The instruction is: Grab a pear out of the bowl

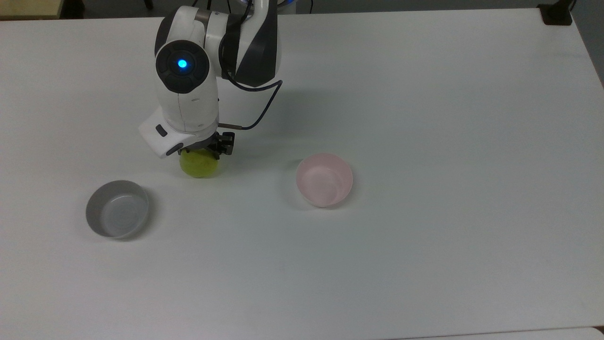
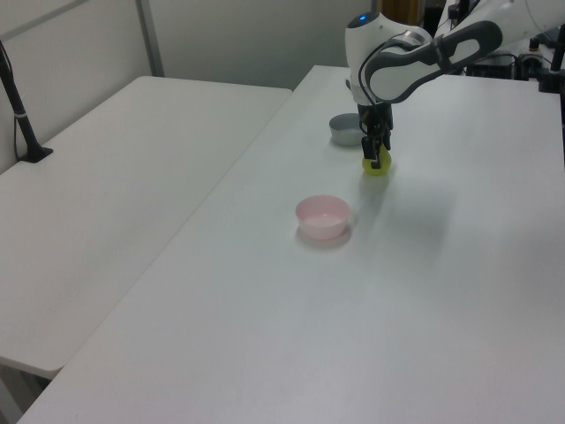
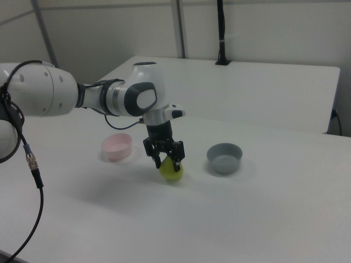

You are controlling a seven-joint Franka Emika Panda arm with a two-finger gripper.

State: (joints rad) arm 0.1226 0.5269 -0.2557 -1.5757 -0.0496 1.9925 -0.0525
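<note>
Two bowls sitting empty on tabletop (image 1: 424,264): pink bowl (image 1: 324,179), grey bowl (image 1: 117,208). Gripper (image 3: 164,158) jaws clamping pear (image 1: 199,165) between them, hanging just above tabletop, long axis vertical, top up.

Even, bright light; soft shadows

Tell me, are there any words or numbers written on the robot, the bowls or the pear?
None can be read anywhere.
The white robot arm carries a glowing blue dot, not writing.
The small round pale pink bowl, the round grey bowl and the yellow-green pear in the gripper are plain.
The white table has no marks.
</note>
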